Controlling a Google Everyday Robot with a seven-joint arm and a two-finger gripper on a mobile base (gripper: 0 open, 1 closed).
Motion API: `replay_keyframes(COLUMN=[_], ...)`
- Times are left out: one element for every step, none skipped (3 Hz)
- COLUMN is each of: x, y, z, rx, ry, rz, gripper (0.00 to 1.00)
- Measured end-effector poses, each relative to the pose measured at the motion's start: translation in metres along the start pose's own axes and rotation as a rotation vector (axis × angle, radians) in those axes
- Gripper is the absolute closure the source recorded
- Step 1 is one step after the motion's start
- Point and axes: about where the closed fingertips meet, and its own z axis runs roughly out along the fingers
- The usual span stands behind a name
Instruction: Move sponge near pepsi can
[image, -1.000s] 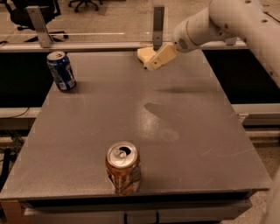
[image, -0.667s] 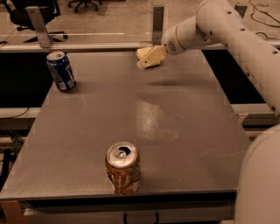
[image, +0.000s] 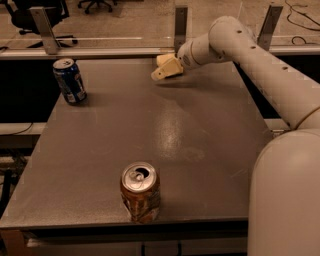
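The pale yellow sponge (image: 166, 68) is at the far edge of the grey table (image: 100, 140), on the tabletop, at the tip of my white arm. My gripper (image: 176, 64) is wide open at the sponge. The blue pepsi can (image: 69, 81) stands upright at the far left of the table, well to the left of the sponge.
An orange-brown can (image: 140, 191) with a silver top stands near the table's front edge. My arm (image: 260, 70) crosses the right side of the table. A glass barrier with metal posts (image: 181, 25) runs behind the far edge.
The gripper has moved left along the far edge and lower toward the table. The cans have not moved.
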Motion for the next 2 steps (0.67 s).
replay_keyframes(x=[0.0100, 0.0155], y=[-0.0112, -0.0146], z=[0.0080, 0.0112], rx=[0.045, 0.062], ry=[-0.006, -0.012], rz=[0.030, 0.048], gripper=[0.18, 0.41])
